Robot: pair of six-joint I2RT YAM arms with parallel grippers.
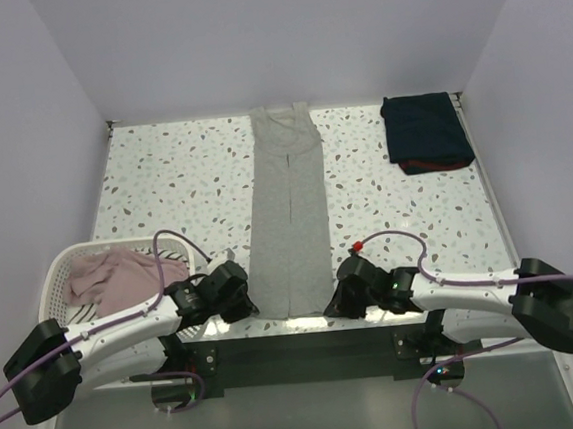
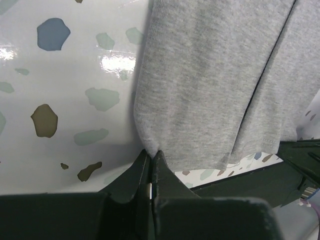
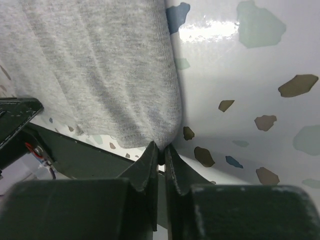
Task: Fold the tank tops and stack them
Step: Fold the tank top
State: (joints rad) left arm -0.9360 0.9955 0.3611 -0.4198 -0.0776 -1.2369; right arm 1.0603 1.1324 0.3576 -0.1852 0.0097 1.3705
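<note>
A plain grey tank top (image 1: 289, 214) lies folded into a long narrow strip down the middle of the table. My left gripper (image 1: 242, 301) is shut on its near left corner (image 2: 150, 147). My right gripper (image 1: 338, 298) is shut on its near right corner (image 3: 165, 142). A navy tank top with dark red trim (image 1: 425, 132) lies folded at the far right. Pale pinkish tank tops (image 1: 111, 273) lie bunched in the basket.
A white slotted basket (image 1: 65, 259) stands at the near left, beside my left arm. The speckled table (image 1: 173, 184) is walled at the back and both sides. The table's near edge runs just under both grippers.
</note>
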